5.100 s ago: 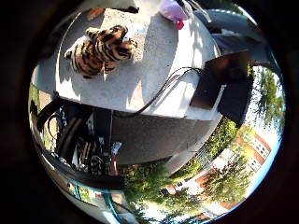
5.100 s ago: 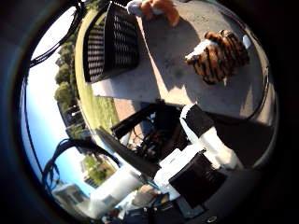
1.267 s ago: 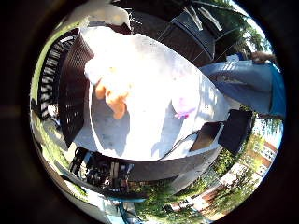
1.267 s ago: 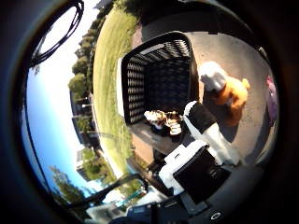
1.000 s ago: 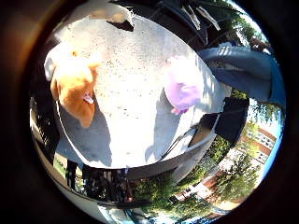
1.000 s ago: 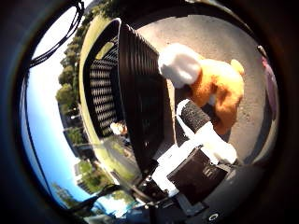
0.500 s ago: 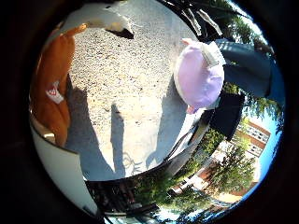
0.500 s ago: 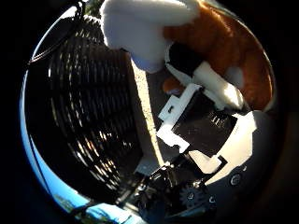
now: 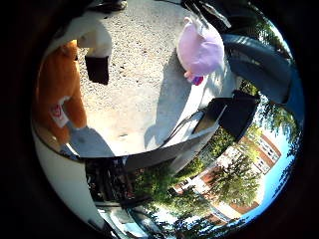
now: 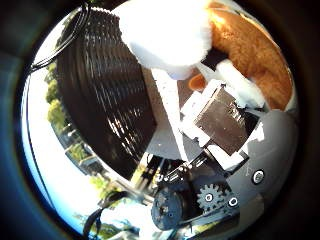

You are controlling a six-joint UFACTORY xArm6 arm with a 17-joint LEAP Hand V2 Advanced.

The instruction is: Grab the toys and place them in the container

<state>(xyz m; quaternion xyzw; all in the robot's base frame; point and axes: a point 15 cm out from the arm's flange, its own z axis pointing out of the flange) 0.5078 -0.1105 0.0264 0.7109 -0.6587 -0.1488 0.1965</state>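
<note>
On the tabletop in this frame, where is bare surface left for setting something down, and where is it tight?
The widest bare patch of the table lies between the orange plush toy and the pink plush toy, running to the table's near edge. It is crowded where the robot hand meets the orange toy, beside the black container.
</note>
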